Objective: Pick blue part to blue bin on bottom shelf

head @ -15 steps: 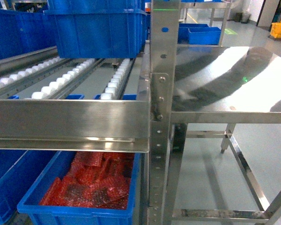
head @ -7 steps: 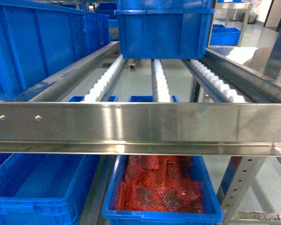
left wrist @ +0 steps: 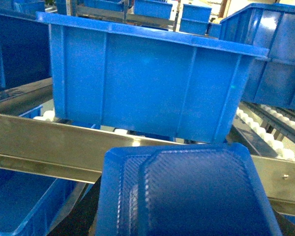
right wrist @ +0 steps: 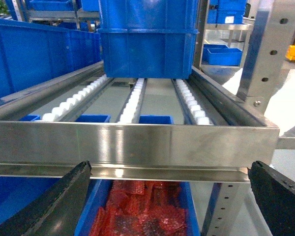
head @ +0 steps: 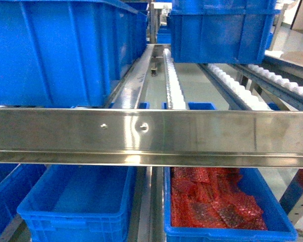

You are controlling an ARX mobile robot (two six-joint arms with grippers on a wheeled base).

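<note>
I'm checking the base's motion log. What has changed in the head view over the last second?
The view slid left along the rack: the steel table left the frame, the bin of red parts moved from left to right, and an empty blue bin appeared beside it. Nothing on the shelves visibly moved.

Brushed, glossy stainless-steel rail (head: 151, 136); smooth blue plastic bins (head: 76, 206); white plastic rollers (head: 174, 85); crinkly red bubble-wrap bags (head: 212, 201); textured blue plastic part (left wrist: 187, 196).

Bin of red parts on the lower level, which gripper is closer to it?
Right. The right gripper hangs open above the red-filled bin; the left arm holds the blue part by the neighbouring empty bin.
</note>
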